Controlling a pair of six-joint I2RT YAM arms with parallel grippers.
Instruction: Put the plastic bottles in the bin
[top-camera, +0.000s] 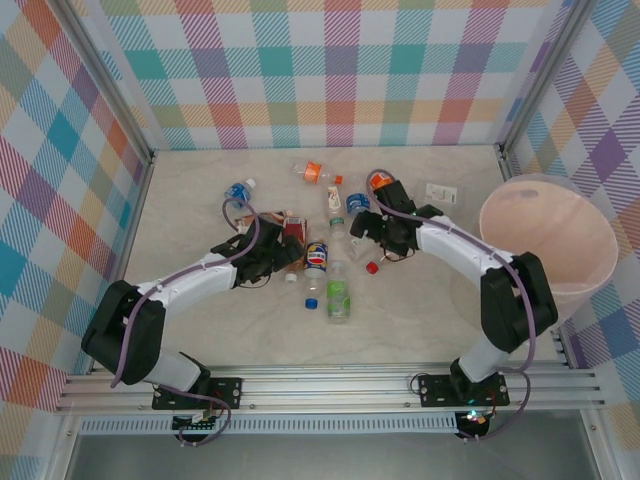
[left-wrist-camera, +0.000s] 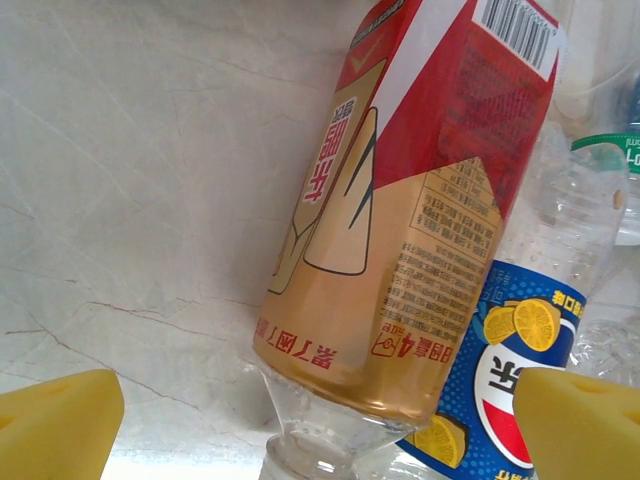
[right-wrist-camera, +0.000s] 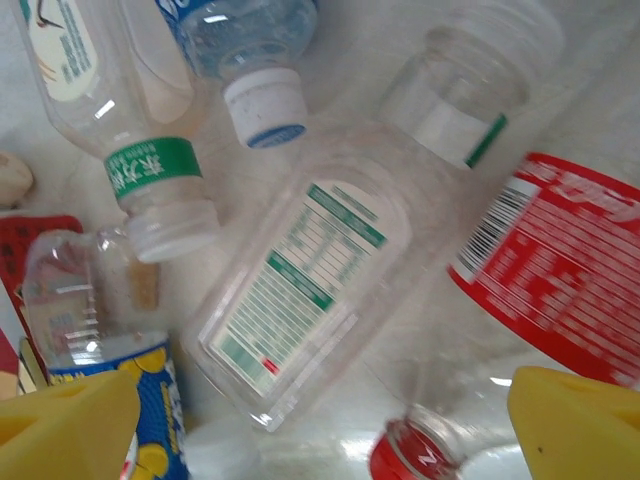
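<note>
Marble-look tabletop, plaid walls all round, and the plastic bottles lying in a loose heap in the middle of it. The bin, pale pink and see-through, stands upright off at the right side, well apart from the heap.

Label spotting, since that's the fun bit. Under the left gripper there's a red-and-gold bottle lying across the others. It has a barcode at the top corner, blocks of fine Chinese print, and bigger red characters running sideways that I can't read from this angle. Right against it is a blue-label bottle with lemon slices and what looks like the Pepsi globe. The yellow pads sit wide apart at either side, nothing pinched between them.

The right gripper hangs over a flat clear bottle with a green-and-white table of print, too small to read. Around it are:
- a green-band bottle with white Chinese characters on the neck band
- a white-capped bottle
- a red-label bottle with a barcode, all blurred
- a red cap down near the bottom edge

Its jaws are spread wide too, gripping nothing.
</note>
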